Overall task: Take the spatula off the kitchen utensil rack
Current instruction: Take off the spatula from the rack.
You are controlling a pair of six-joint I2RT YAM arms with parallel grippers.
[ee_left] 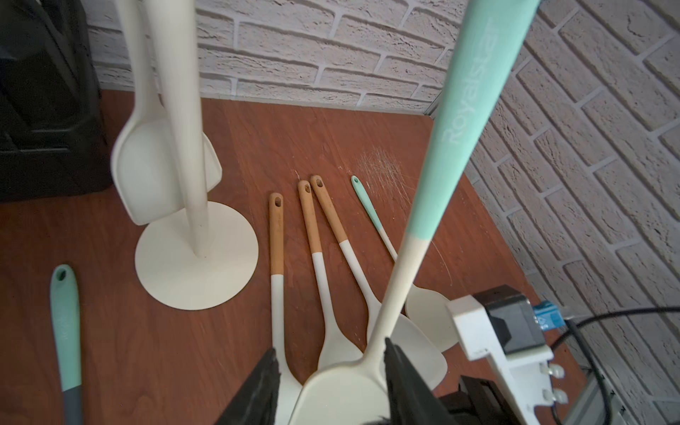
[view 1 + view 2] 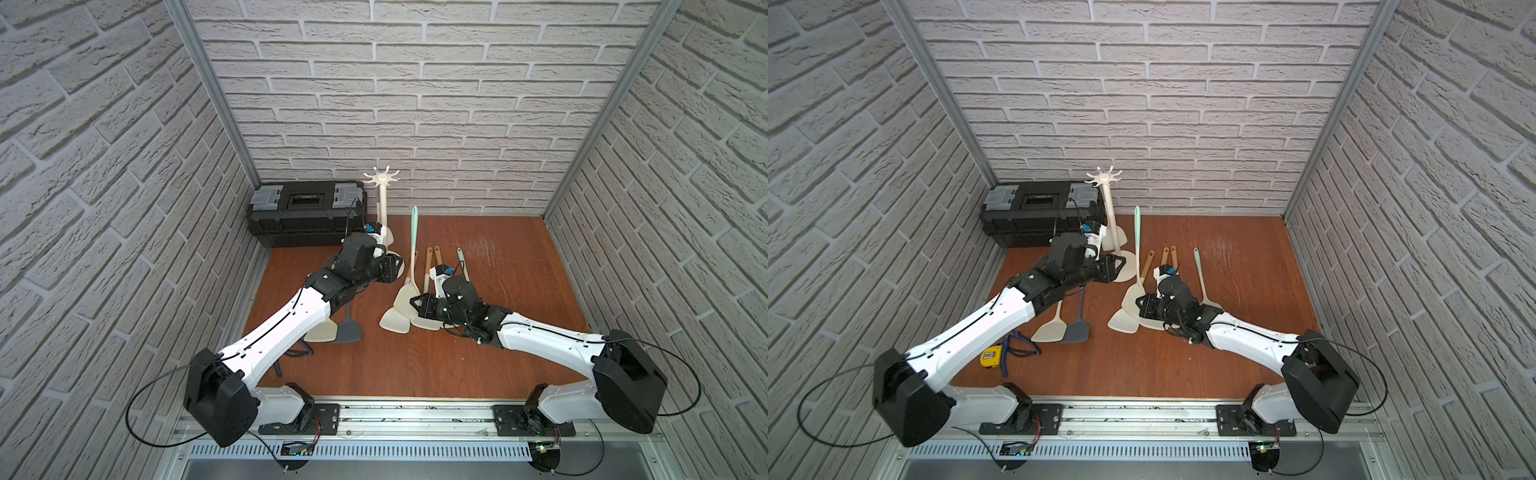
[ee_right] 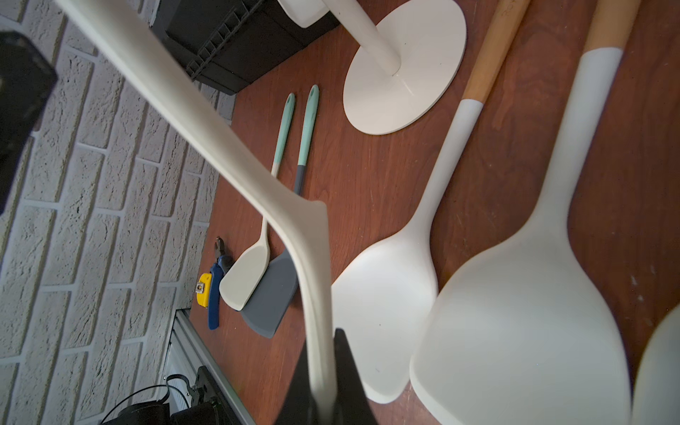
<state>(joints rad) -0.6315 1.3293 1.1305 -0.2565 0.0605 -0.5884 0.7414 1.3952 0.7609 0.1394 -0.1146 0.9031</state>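
Right jaws clamped on spatula blade; left jaws apart, still short of its neck.

Table far right corner and near edge middle bare, easy pass. Toolbox blocks far left corner, rack just beside. Lying spatulas clutter centre; raised spatula sticks up near rack.

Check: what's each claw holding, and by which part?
Right claw pinches the mint-handled spatula by its cream blade, handle up. Left claw is open, holding nothing.

Cream kitchen utensil rack upright, mint-handled spatula off it, handle up
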